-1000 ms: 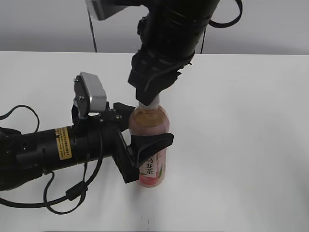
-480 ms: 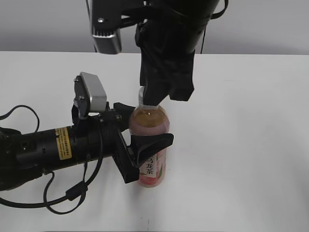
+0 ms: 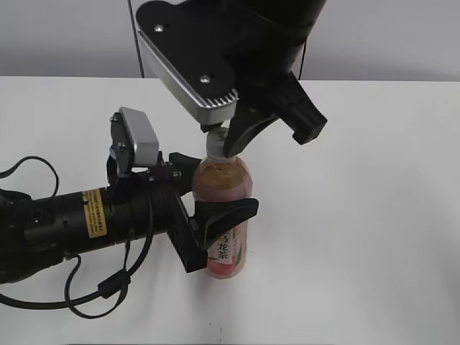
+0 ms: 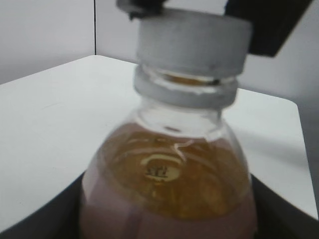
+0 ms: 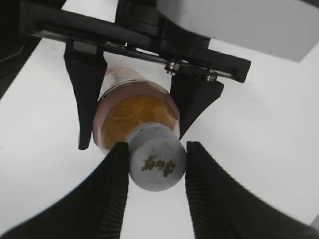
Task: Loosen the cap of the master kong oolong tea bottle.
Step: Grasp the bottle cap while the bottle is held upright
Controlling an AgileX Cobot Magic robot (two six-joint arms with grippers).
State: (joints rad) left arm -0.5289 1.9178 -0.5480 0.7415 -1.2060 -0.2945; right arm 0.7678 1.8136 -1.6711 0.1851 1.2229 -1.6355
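The master kong oolong tea bottle (image 3: 228, 248) stands upright on the white table, with amber tea and a pink label. My left gripper (image 3: 215, 208) is shut on its body from the left. In the left wrist view the bottle (image 4: 167, 184) fills the frame between the jaws (image 4: 167, 226), with the cap (image 4: 192, 40) on top. My right gripper (image 3: 219, 140) comes down from above and is shut on the white cap (image 3: 215, 143). In the right wrist view its two black fingers (image 5: 158, 149) press on both sides of the cap (image 5: 157, 163); the bottle (image 5: 134, 112) shows below.
The white table (image 3: 374, 215) stretches to a grey wall behind. The left arm's black body (image 3: 72, 223) lies along the table at the left, with a loose cable (image 3: 108, 287) by the front edge.
The right wrist has turned about the bottle's axis while staying on the cap; its camera housing has swung round to the front. The left gripper and the bottle have not moved.
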